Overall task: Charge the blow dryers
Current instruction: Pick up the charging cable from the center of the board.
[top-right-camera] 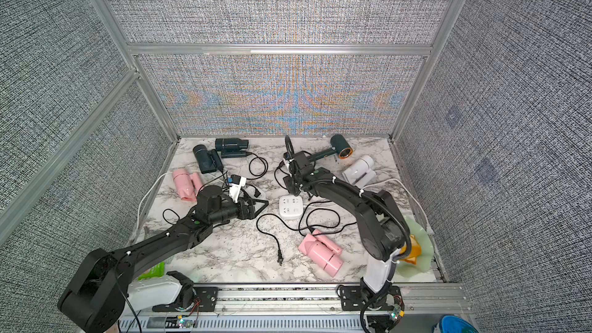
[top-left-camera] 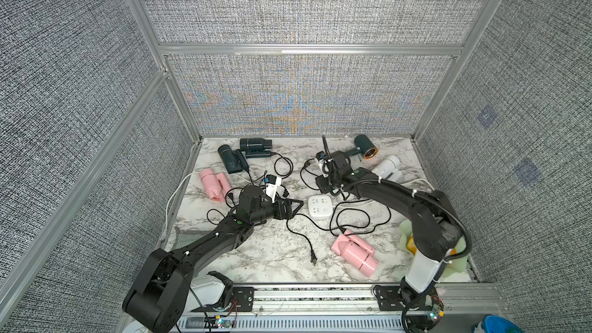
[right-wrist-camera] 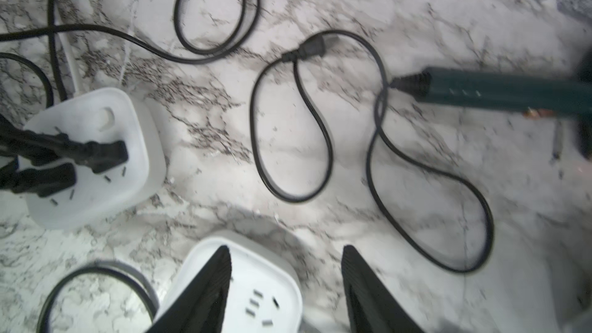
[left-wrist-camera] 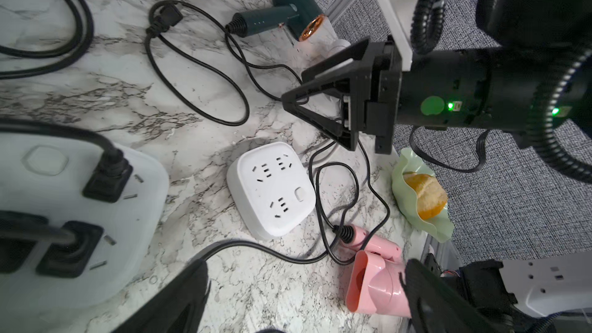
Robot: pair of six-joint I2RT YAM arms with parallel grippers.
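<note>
Marble-patterned table (top-left-camera: 256, 264) inside grey-panelled walls, strewn with black cords. Left end effector (top-left-camera: 294, 209) low over mid-table, just left of the empty socket block (top-left-camera: 320, 208), fingers spread wide, gripping nothing. Right end effector (right-wrist-camera: 285, 283) just past that block's far side, fingers apart, nothing between them. Pale green dish (left-wrist-camera: 398, 174) at the right edge toward the front, something orange-yellow inside. Six blow dryers lying on the table, none held: dark dryer (top-left-camera: 256, 145) along the far edge left of centre, second dark dryer (top-left-camera: 231, 162) just beside it toward the far-left corner; copper-ringed dryer (top-left-camera: 363, 147) at the far edge right of centre; white dryer (top-left-camera: 387, 168) near the far-right corner; left pink dryer (top-left-camera: 213, 184) by the left edge; front pink dryer (top-left-camera: 355, 251) toward the front-right. Occupied socket block (right-wrist-camera: 141, 155) with three black plugs seated, largely hidden under the left wrist in both top views. Loose plug (top-left-camera: 314, 259) flat on the table near the front edge, middle. Second loose plug (right-wrist-camera: 312, 48), on the copper-ringed dryer's cord, flat on the table, in no socket.
</note>
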